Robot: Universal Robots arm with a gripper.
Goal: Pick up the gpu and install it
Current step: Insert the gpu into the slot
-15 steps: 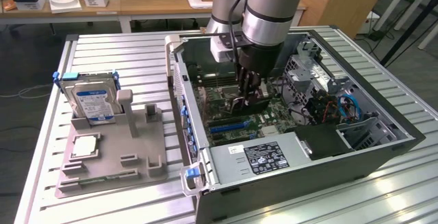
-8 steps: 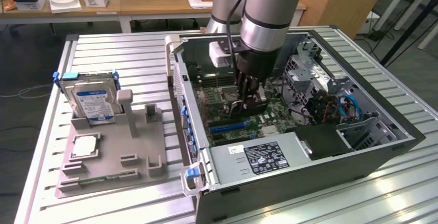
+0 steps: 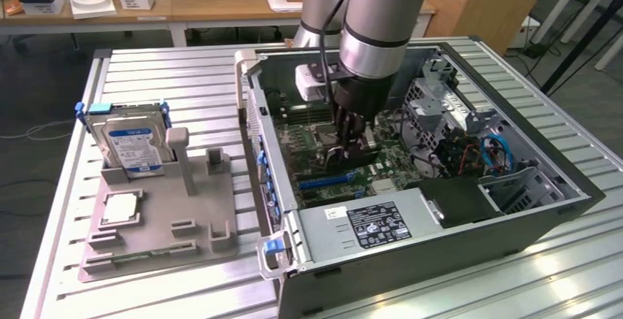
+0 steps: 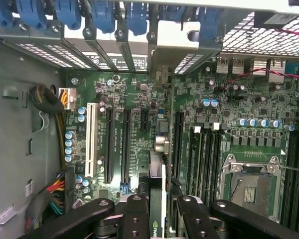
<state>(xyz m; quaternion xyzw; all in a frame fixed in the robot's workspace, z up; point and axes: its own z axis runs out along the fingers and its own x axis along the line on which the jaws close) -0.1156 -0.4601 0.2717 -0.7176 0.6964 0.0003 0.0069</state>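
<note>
1. A computer case (image 3: 545,209) lies on its side with the lid off on a ribbed metal desk (image 3: 175,71). Its green motherboard (image 3: 395,169) faces up.
2. The grey arm (image 3: 384,20) reaches straight down into the case, and the tool (image 3: 351,140) hangs low over the middle of the motherboard.
3. The tool is clamped on the graphics card (image 3: 352,162), a dark flat card held upright on its edge with a black finger pressed against each face.
4. From the wrist view the graphics card (image 4: 157,169) is a thin strip seen edge-on. It runs away from the fingers (image 4: 137,211) toward the case's back wall with its row of blue latches (image 4: 65,12).
5. There the card stands between the long black expansion slots (image 4: 109,144) and the memory slots (image 4: 204,149), close above the board. I cannot tell whether its lower edge touches a slot.
6. An empty processor socket (image 4: 251,191) sits just beyond the memory slots.
7. In the exterior view the power supply (image 3: 375,224), with its labelled top, fills the near part of the case, close to the card.
8. On the exterior view's left a grey tray (image 3: 160,224) rests on the desk just beside the case. It carries an upright hard drive (image 3: 134,147) with a blue-and-white label, and a square silver chip (image 3: 120,208) lies flat in front of the drive.
</note>
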